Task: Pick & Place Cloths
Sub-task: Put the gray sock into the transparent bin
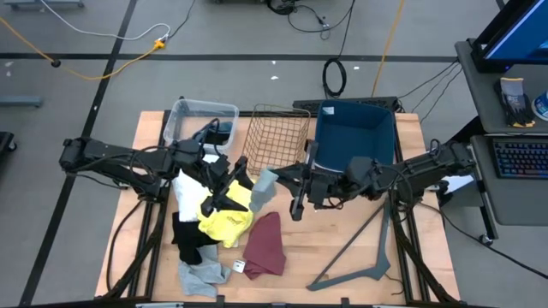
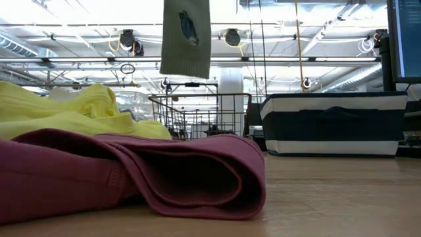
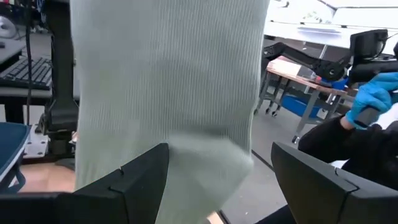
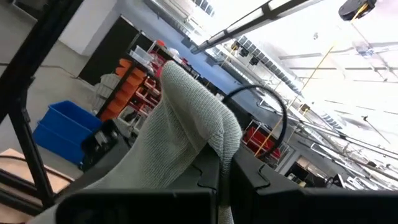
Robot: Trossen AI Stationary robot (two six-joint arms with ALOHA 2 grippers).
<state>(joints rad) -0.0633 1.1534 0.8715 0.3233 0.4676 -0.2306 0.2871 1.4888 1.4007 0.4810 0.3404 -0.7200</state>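
A ribbed grey-green cloth hangs in the air over the table's middle; in the low view its lower end dangles high above the tabletop. My right gripper is shut on it. My left gripper is open, with the cloth close by its fingertips. Below lie the yellow cloth, maroon cloth, white cloth, black cloth and light grey cloth, all flat or bunched on the table. My right gripper pinches the grey-green cloth between its two shut fingers at a folded-over part, coming level from the table's right side. The cloth is lifted clear and hangs slack below the hold. My left gripper's open fingers point at the cloth; whether they touch it I cannot tell.
At the far edge stand a clear plastic tub, a wire basket and a blue bin. A grey V-shaped metal bar lies near right. A person's blue-gloved hand shows beyond the table.
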